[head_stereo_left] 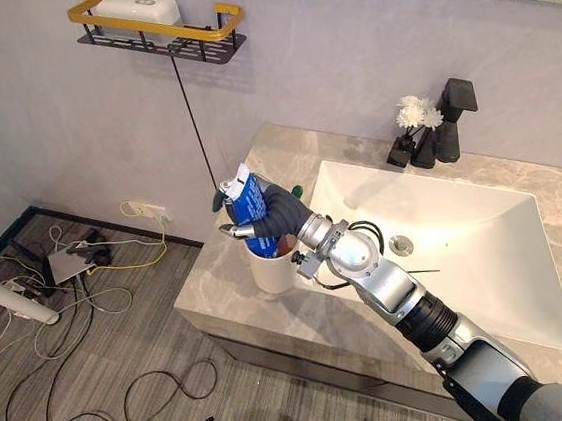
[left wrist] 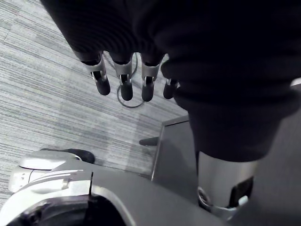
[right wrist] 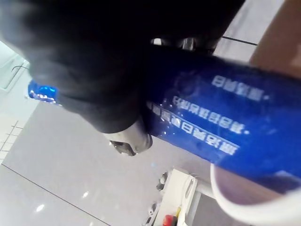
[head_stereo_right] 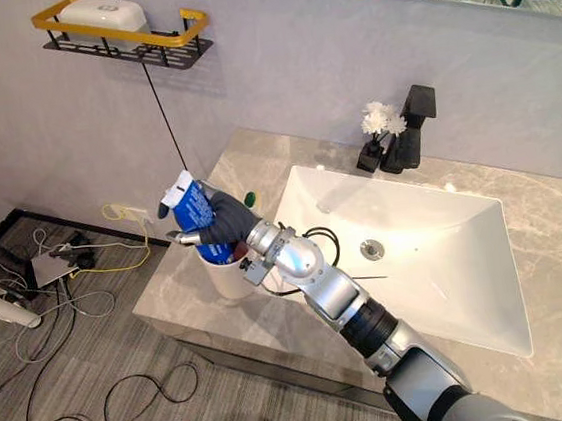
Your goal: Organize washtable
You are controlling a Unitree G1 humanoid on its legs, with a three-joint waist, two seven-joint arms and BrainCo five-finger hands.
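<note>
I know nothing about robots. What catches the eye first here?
The robot's right hand stands out, fingers curled round a blue tube whose lower end sits in the mouth of a white cup on the marble counter, left of the white sink. Behind the sink stand a black faucet and a white flower. A yellow-railed shelf hangs on the wall above.

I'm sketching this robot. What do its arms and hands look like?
The right arm is silver-grey, in rounded segments with a black ribbed band. The right hand wears a dark ribbed cover. The left hand has silver fingers with dark tips and the same cover.
</note>
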